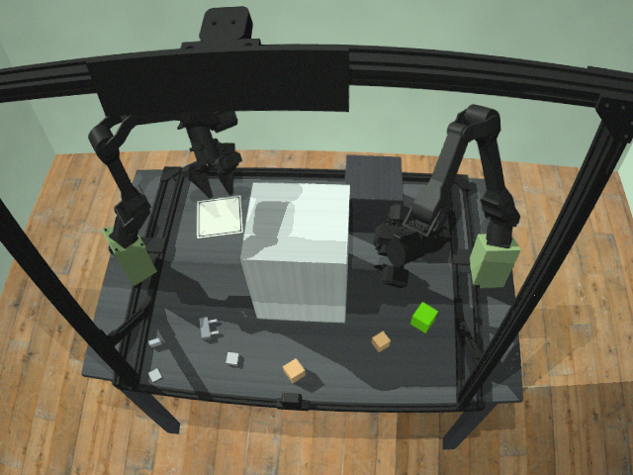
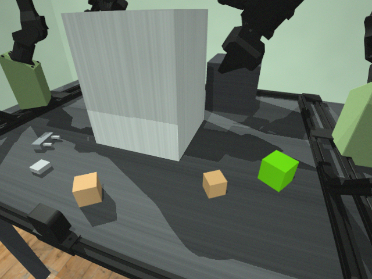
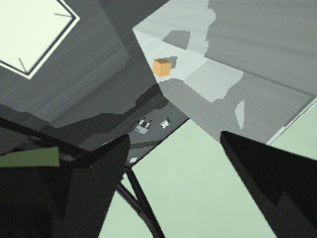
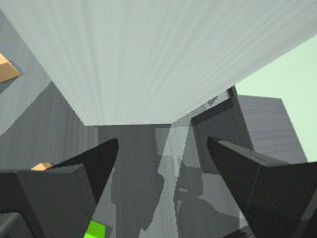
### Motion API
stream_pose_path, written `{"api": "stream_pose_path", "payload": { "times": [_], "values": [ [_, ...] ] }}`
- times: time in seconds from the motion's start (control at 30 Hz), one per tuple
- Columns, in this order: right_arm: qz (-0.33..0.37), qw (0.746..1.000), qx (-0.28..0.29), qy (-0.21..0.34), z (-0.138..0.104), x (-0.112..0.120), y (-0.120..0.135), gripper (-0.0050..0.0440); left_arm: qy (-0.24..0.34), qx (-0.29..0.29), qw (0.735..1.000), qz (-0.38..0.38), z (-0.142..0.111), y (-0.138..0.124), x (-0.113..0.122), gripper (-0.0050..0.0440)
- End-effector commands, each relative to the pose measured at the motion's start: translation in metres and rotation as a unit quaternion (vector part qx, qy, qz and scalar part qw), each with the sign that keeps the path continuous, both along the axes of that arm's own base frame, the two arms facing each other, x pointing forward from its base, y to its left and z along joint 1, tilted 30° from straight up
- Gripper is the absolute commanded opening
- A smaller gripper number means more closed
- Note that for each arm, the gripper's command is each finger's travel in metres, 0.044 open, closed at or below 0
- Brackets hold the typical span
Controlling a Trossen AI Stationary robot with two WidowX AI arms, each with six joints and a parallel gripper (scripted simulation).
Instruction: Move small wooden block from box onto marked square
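Observation:
The tall white box (image 1: 296, 250) stands mid-table, closed on the sides facing the top and exterior views. In the left wrist view I look in through its open side and see the small wooden block (image 3: 162, 67) on the floor inside. The marked square (image 1: 220, 216) lies left of the box and also shows in the left wrist view (image 3: 32, 30). My left gripper (image 1: 215, 182) is open and empty, hanging above the far edge of the square, outside the box. My right gripper (image 1: 391, 265) is open and empty, well above the table beside the box's closed right wall (image 4: 149, 55), apart from it.
Two tan cubes (image 1: 294, 369) (image 1: 381, 340) and a green cube (image 1: 423, 316) lie on the table in front of the box. Several small grey pieces (image 1: 208, 328) lie front left. A dark box (image 1: 373, 178) stands behind the right gripper.

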State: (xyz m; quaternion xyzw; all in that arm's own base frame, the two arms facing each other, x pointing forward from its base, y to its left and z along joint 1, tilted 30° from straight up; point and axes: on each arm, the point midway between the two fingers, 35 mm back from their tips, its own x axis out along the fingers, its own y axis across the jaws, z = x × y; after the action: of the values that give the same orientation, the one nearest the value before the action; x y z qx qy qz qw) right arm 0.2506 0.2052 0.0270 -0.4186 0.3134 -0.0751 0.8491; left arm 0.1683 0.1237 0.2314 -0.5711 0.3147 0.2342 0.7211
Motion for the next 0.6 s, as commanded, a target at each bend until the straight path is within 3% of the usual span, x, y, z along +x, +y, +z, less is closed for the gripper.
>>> {"api": "stream_pose_path", "payload": {
  "times": [0.0,0.07,0.4,0.57],
  "values": [
    [0.084,0.993,-0.073,-0.033,-0.002,-0.023,0.034,0.0400,-0.059,-0.037,0.995,0.066,0.021,0.011,-0.011,0.0400],
    [0.084,0.993,-0.073,-0.033,-0.002,-0.023,0.034,0.0400,-0.059,-0.037,0.995,0.066,0.021,0.011,-0.011,0.0400],
    [0.268,0.928,-0.216,-0.140,-0.003,-0.103,0.098,0.0400,-0.190,-0.094,0.954,0.211,0.066,0.035,-0.042,0.0400],
    [0.283,0.920,-0.228,-0.150,-0.003,-0.112,0.102,0.0400,-0.202,-0.095,0.950,0.218,0.070,0.037,-0.044,0.0400]
  ]
}}
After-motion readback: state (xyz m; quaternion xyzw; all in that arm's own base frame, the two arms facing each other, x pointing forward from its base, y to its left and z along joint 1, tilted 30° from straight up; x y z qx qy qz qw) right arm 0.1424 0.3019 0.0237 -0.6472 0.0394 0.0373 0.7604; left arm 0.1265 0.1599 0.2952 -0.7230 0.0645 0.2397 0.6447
